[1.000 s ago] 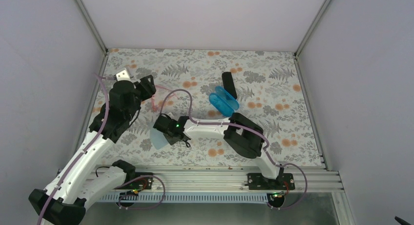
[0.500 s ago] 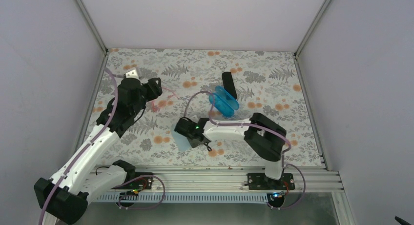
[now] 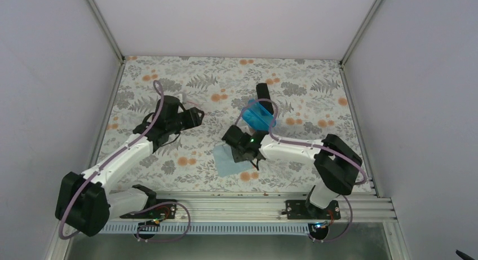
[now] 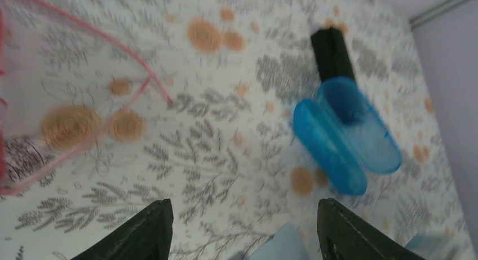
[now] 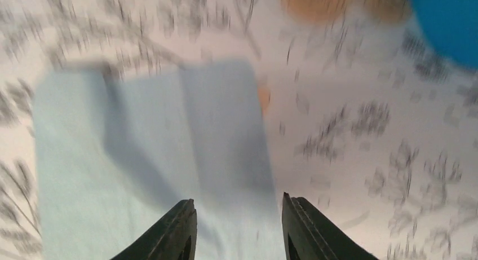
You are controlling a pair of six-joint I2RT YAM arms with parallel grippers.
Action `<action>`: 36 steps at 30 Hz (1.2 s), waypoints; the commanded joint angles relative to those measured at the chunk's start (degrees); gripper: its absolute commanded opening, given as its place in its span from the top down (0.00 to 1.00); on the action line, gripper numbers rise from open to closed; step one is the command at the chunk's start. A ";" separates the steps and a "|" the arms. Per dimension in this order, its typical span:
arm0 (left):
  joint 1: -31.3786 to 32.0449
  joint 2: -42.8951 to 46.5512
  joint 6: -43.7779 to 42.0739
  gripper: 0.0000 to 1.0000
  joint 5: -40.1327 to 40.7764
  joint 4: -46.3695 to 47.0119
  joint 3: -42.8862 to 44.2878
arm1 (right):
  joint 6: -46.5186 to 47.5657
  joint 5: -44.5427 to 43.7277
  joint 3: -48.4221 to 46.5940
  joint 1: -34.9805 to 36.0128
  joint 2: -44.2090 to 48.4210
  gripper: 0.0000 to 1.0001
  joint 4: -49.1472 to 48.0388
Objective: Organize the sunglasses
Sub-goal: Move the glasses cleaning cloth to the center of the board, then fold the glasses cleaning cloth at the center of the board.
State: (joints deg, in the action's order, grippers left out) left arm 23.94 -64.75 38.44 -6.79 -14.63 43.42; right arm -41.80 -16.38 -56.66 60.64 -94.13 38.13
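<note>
Left gripper [image 4: 243,206] was partly open and held nothing; only bare table [image 4: 225,153] showed in the gap. The sunglasses [image 4: 56,102] lay ahead of it and off past its left finger, outside the gap, with one thin arm pointing back toward the middle. The blue case [image 4: 344,136] sat open, ahead and beyond its right finger, well apart from the glasses, with a black object [image 4: 332,51] touching its far end.

Right gripper [image 5: 238,199] was partly open. The light blue cloth [image 5: 141,158] lay under and ahead of its tips. The view was blurred, but no pinch on the cloth showed.

Risks, as I judged them:
- The left gripper closing where it was would have caught nothing, since the glasses were off to one side.
- A finger coming down on the thin arm or lens could have bent it or flicked the pair away. The frame looked slim and springy.
- The right forearm and its cable ran just beside the open case in the top view, so a swing could have knocked it over or shut.
- Both grippers were near each other, so crossing paths toward the case risked a bump.
</note>
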 commanded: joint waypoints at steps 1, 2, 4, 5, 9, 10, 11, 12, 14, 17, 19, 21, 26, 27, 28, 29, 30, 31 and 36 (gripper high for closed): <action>0.68 -3.28 -0.44 0.39 -6.58 1.68 -3.19 | 3.59 1.86 -2.45 -6.22 -0.33 0.59 -7.88; 0.85 -4.20 -0.36 0.40 -7.32 1.90 -3.94 | 4.64 2.02 -2.75 -7.39 -1.61 0.60 -8.76; 1.56 -5.03 -0.06 0.44 -8.38 2.36 -5.36 | 7.07 2.13 -3.45 -9.15 -3.83 0.62 -10.10; 1.93 -5.23 0.08 0.45 -8.63 2.68 -6.02 | 8.71 2.83 -3.65 -9.77 -4.47 0.63 -11.10; 2.64 -6.69 0.94 0.46 -9.88 4.03 -8.17 | 13.98 5.51 -4.46 -10.78 -6.99 0.65 -13.43; 2.72 -6.97 1.18 0.47 -10.19 4.46 -8.64 | 14.78 5.76 -4.62 -10.94 -7.62 0.66 -13.74; 2.77 -7.26 1.40 0.47 -10.41 4.98 -9.01 | 15.60 6.21 -4.80 -11.04 -8.23 0.68 -13.90; 2.82 -7.63 1.59 0.48 -10.55 5.30 -9.19 | 16.03 6.61 -5.04 -11.10 -8.73 0.69 -13.83; 2.99 -8.07 1.88 0.48 -10.63 5.78 -9.36 | 16.34 6.99 -5.21 -11.24 -9.51 0.70 -13.99; 3.25 -8.78 1.99 0.48 -10.50 6.21 -9.37 | 16.16 6.72 -5.05 -11.18 -10.45 0.72 -14.13; 3.42 -9.28 1.99 0.48 -10.46 6.28 -9.38 | 15.91 6.15 -5.04 -11.19 -11.23 0.74 -13.87; 3.60 -9.57 1.90 0.48 -10.40 6.37 -9.40 | 15.68 5.75 -4.96 -11.25 -12.21 0.76 -13.71; 4.08 -10.12 1.98 0.48 -10.09 6.28 -9.66 | 14.48 3.86 -4.50 -11.25 -13.44 0.89 -12.38; 4.20 -10.25 1.95 0.48 -10.13 6.37 -9.67 | 14.29 3.57 -4.35 -11.31 -13.33 0.94 -12.11; 4.33 -10.39 1.99 0.48 -10.12 6.43 -9.66 | 13.93 3.01 -4.20 -11.32 -12.89 0.96 -11.89; 4.42 -10.52 2.07 0.48 -10.14 6.57 -9.66 | 13.24 1.98 -4.04 -11.33 -12.50 0.96 -11.55; 4.61 -10.77 2.07 0.48 -10.20 6.76 -9.67 | 12.59 0.93 -3.94 -11.34 -12.18 0.96 -11.20; 4.75 -11.01 2.23 0.48 -10.31 6.97 -9.66 | 11.68 -0.52 -3.96 -11.38 -11.93 0.96 -10.66; 6.27 -14.92 1.69 0.48 -11.98 8.68 -7.90 | 5.19 -5.91 -3.86 -12.72 -11.81 0.96 -7.43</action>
State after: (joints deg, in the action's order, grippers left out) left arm 29.06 -76.69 40.10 -17.23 -7.94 34.28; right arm -30.61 -15.38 -61.36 49.54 -105.27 26.17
